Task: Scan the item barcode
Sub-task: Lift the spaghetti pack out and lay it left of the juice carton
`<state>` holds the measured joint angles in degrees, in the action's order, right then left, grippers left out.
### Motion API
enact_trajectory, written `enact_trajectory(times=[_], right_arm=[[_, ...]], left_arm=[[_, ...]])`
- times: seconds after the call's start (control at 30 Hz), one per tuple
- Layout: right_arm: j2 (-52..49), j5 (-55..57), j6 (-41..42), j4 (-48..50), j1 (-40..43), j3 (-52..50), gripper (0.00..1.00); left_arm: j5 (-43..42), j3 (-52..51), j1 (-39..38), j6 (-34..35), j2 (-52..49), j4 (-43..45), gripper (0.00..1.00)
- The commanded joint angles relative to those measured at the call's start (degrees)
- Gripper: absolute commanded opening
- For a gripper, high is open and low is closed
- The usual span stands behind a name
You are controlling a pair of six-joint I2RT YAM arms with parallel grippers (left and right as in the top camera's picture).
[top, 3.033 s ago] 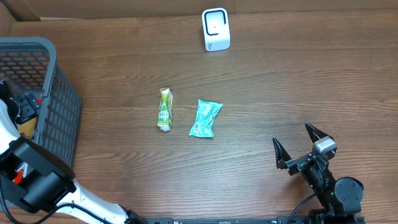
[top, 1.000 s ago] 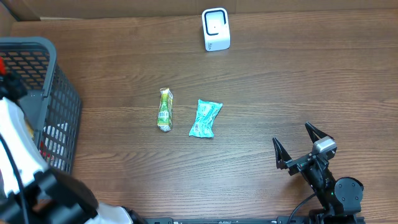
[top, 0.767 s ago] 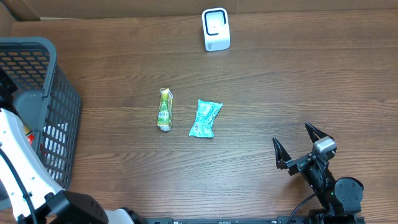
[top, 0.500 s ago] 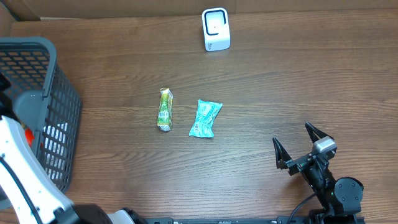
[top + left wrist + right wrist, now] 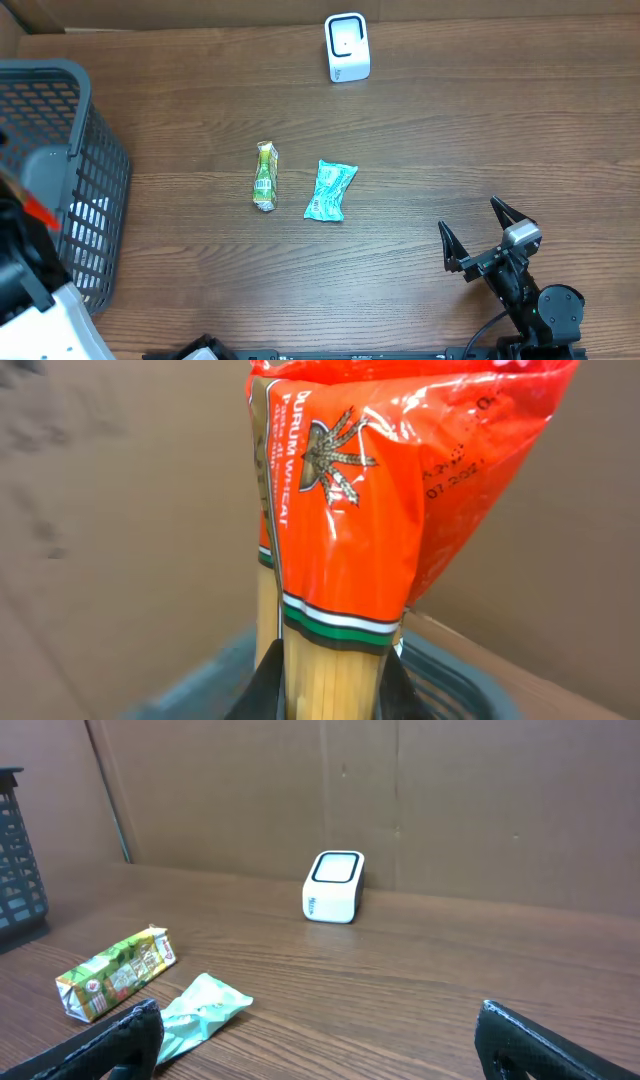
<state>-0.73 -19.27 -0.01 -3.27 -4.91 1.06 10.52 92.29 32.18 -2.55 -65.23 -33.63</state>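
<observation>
We have the right end effector [image 5: 468,215] near right above the wood surface [image 5: 450,130], fingers apart. Left end effector [image 5: 335,695] is clamped on the orange pasta pack [image 5: 340,540], over the grey basket [image 5: 95,190] at left. Mid-surface we see a green carton [image 5: 264,176] with a teal pouch [image 5: 331,190] just beside it. White scanner [image 5: 347,47] sits far, cardboard wall [image 5: 480,800] behind.

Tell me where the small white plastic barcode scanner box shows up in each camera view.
Overhead: small white plastic scanner box at the top, just right of centre.
Left wrist: not in it; an orange spaghetti packet fills the view.
Right wrist: near the middle, before the cardboard wall.
Shared landmark: green juice carton, centre-left overhead, lower left in the right wrist view.
</observation>
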Motion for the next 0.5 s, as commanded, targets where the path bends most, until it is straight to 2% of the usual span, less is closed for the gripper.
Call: enact_trajectory(times=[0.0, 0.1, 0.23, 0.33, 0.47], right_arm=[[0.5, 0.09, -0.02, 0.11, -0.22, -0.61, 1.0], [0.5, 0.09, -0.02, 0.13, -0.24, -0.61, 1.0], [0.5, 0.09, -0.02, 0.13, -0.22, -0.61, 1.0], [0.5, 0.09, -0.02, 0.11, -0.24, -0.61, 1.0], [0.5, 0.09, -0.02, 0.11, -0.24, -0.61, 1.0]], left_arm=[[-11.19, 2.16, -4.55, 6.34, 1.92, -4.17, 0.04], [-18.18, 1.66, -9.86, 10.97, 1.11, -13.25, 0.04], [-17.03, -0.79, -16.92, 11.74, -2.38, -21.88, 0.04], [-12.9, -4.5, -21.07, 11.72, -5.6, -23.63, 0.04], [-9.49, -10.38, -25.44, 11.76, -10.54, -21.14, 0.04]])
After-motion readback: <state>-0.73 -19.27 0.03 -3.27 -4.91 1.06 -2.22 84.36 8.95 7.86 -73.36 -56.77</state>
